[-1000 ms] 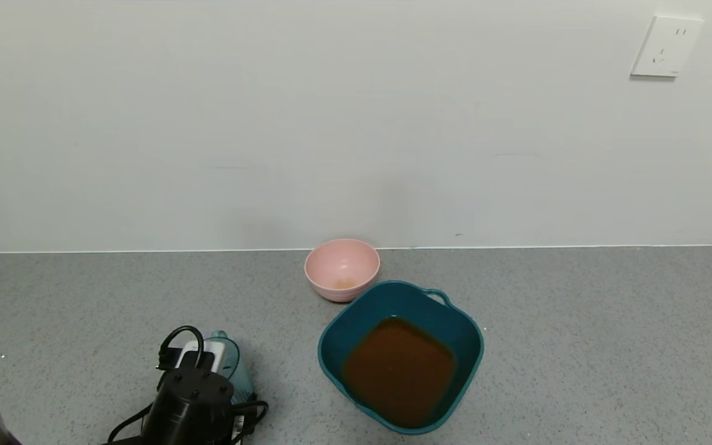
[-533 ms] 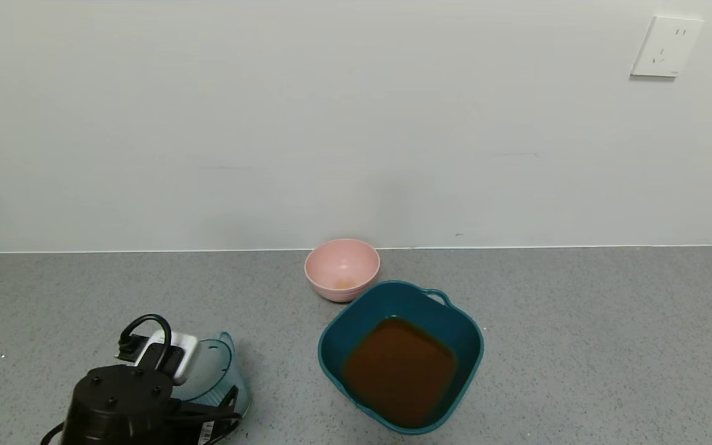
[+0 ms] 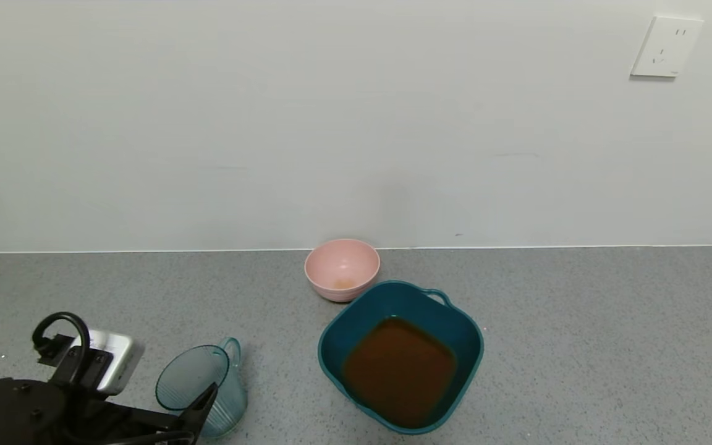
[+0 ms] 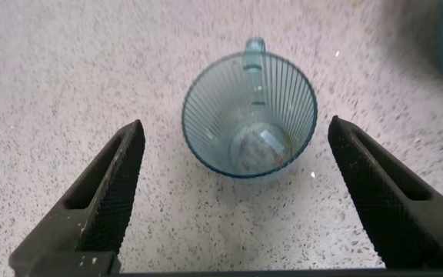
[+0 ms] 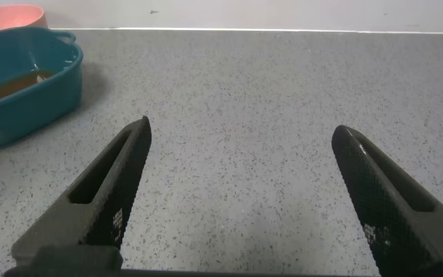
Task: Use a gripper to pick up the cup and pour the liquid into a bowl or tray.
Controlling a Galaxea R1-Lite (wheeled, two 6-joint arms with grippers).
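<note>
Left gripper (image 4: 233, 188) spread wide, clear of upright cup (image 3: 203, 388) on counter; liquid (image 3: 399, 369) sits in teal basin (image 3: 462, 327). Right gripper (image 5: 241, 192) spread, holding nothing.

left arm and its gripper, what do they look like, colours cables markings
The left gripper has two long matte-black wedge fingers with finely ribbed inner faces. The left arm's wrist is a black cylinder with screw heads, a looped black cable and a small white block.

Prob. a kitchen: grey speckled counter (image 3: 578, 346); plain wall w/ socket (image 3: 665, 47); pink bowl (image 3: 342, 269).
</note>
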